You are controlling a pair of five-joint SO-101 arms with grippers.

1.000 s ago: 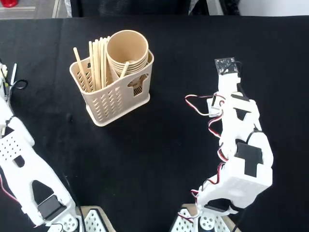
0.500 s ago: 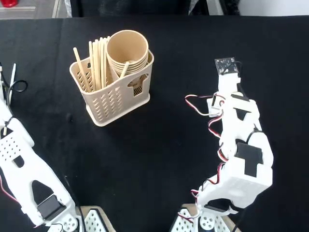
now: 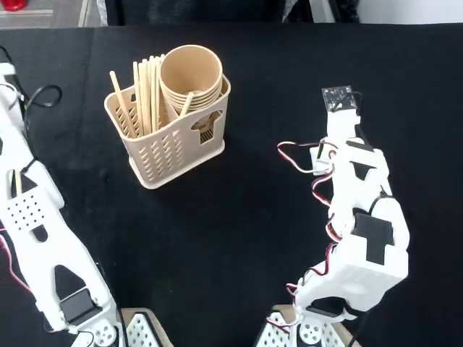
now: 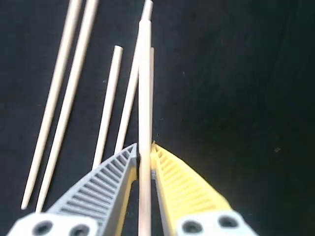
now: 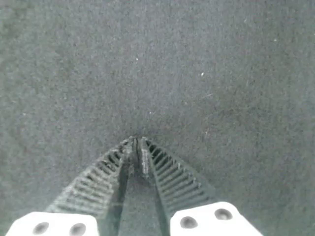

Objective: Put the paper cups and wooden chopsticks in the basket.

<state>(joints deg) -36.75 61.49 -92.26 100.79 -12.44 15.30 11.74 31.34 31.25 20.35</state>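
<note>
So the left arm (image 3: 32,217) has slid further up the left edge of the table (image 3: 246,217) over the last second, away from its base, while the right arm (image 3: 358,210) hasn't budged at all. My read is that the left one is busy with the sticks lying out that way, so the job isn't done yet. From above, the basket (image 3: 170,141) stands toward the far left part of the table, with a stack of cups (image 3: 192,72) in one compartment and a bunch of chopsticks (image 3: 145,90) standing upright in the one beside it. The left arm is well apart from it, off to its left. On the left wrist camera, the left hand (image 4: 144,150) is pinched tight on a single chopstick (image 4: 144,88) that runs straight out between its two fingers. Five loose chopsticks (image 4: 59,98) lie on the table next to it, one nearly underneath the held one. I can't tell if the held one is off the cloth. On the right wrist camera, the right hand (image 5: 137,142) is closed up with nothing in it, over bare table. I'd guess the held stick goes over to the basket next, and then five more.
</note>
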